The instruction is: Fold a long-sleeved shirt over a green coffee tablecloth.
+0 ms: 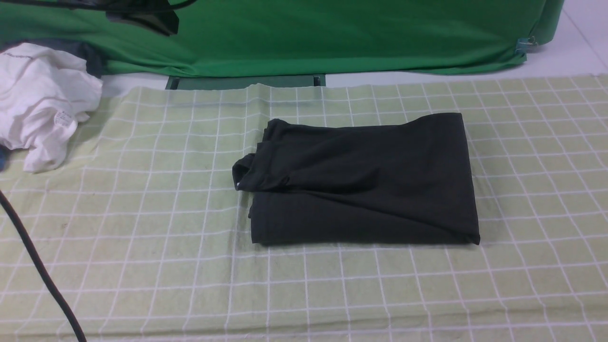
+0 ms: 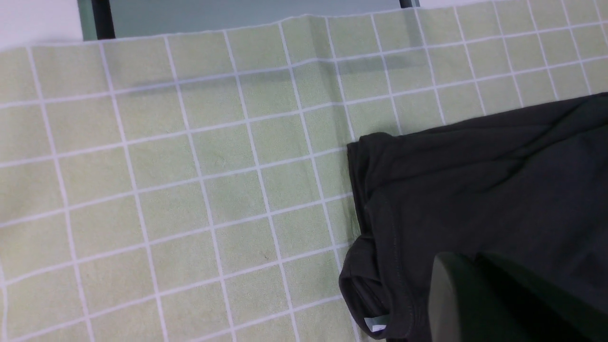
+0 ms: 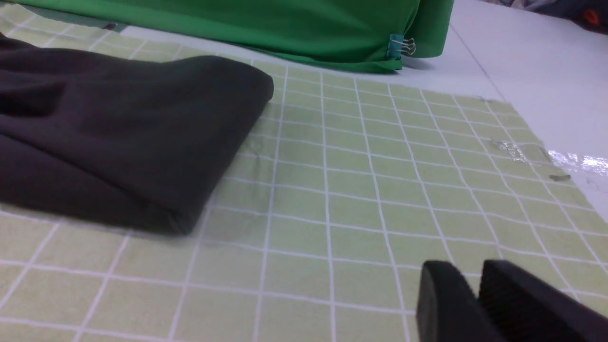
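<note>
Matte charcoal long-sleeved shirt [image 1: 361, 180] folded into soft rectangle, logo hidden, on gridded green coffee tablecloth [image 1: 142, 213], left fingers [image 2: 475, 304] closed, empty, right fingers [image 3: 475, 299] nearly together, holding nothing.

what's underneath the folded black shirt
The long-sleeved shirt lies folded on the green coffee tablecloth, whose grid shows all around it. The patch directly beneath, and the shirt's inner layers, are covered.
</note>
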You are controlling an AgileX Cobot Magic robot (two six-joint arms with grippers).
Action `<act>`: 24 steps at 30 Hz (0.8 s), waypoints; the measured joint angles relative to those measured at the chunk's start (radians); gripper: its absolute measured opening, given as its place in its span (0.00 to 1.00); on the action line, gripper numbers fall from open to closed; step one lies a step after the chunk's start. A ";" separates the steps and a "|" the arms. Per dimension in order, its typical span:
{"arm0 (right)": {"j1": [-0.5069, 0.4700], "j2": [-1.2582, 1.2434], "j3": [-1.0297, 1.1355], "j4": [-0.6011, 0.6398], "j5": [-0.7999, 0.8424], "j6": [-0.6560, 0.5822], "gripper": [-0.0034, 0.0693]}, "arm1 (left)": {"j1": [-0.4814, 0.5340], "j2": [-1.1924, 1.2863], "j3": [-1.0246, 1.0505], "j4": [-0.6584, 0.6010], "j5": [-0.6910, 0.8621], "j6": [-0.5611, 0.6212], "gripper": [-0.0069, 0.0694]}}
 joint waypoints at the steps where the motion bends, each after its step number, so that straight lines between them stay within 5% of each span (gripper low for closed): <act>1: 0.000 0.000 0.001 0.001 0.000 0.000 0.22 | 0.000 0.000 0.000 0.001 0.000 0.000 0.14; 14: 0.000 0.000 0.005 0.002 0.000 0.000 0.27 | 0.000 -0.210 0.040 0.008 -0.001 -0.003 0.14; 24: 0.000 0.000 0.005 0.003 0.000 0.000 0.30 | 0.000 -0.672 0.624 0.060 -0.018 0.007 0.14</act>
